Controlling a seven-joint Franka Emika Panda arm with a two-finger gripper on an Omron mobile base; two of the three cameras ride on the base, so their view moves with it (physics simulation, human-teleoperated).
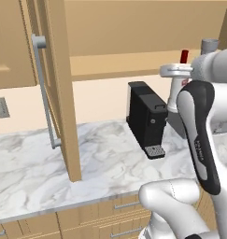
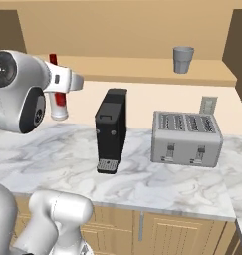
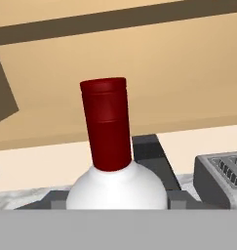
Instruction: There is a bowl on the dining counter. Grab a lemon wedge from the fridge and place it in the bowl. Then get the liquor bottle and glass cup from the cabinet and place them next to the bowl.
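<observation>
My gripper [image 2: 58,85] is shut on the liquor bottle [image 2: 59,105], a white bottle with a red cap [image 3: 106,122] and a red label. I hold it upright in the air in front of the wall, above the marble counter. In the hand view the bottle's white shoulder [image 3: 117,188] sits between my two dark fingers [image 3: 55,199]. From the left the bottle's red neck sticks up above the gripper [image 1: 178,71]. The glass cup [image 2: 183,59] stands on the shelf of the open cabinet [image 2: 142,69], to the right of the bottle. The bowl, lemon wedge, fridge and dining counter are out of view.
The cabinet door [image 1: 59,79] stands open on the left with its silver bar handle [image 1: 44,93]. A black coffee machine [image 2: 111,129] sits on the marble counter [image 2: 157,184] right of the bottle. A grey toaster [image 2: 186,137] stands further right.
</observation>
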